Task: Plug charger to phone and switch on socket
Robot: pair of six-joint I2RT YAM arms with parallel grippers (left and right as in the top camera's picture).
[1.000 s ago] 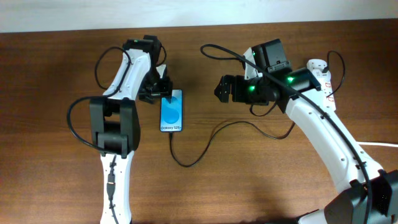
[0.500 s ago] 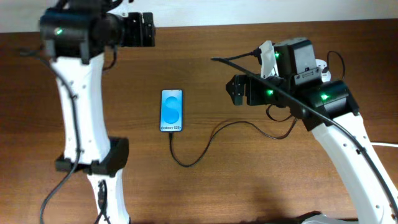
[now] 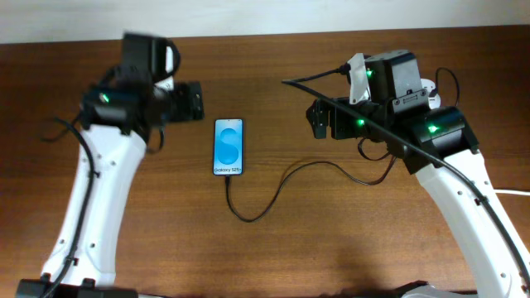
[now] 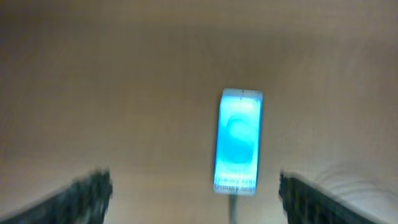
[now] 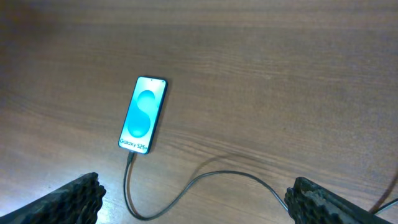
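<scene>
The phone (image 3: 228,147) lies flat and screen-up on the wooden table (image 3: 331,257), left of the middle and nearer the far edge than the near one. Its long axis runs from far edge to near edge, and the end with the "Galaxy S25" text points at the near edge. The charger (image 3: 273,192) meets that near end with its tip. From there the cable loops toward the near edge, then curves back up and off toward the right edge, where it passes under the right arm. The left gripper (image 3: 194,103) hangs above the table just left of the phone's far end, apart from it. The blurred left wrist view shows its fingers (image 4: 87,194) spread wide with nothing between them. The right gripper (image 3: 318,121) hangs well to the right of the phone, and its fingers (image 5: 74,200) are also spread wide and empty. The socket (image 3: 426,85) shows only as a small white patch behind the right arm, toward the far right corner.
</scene>
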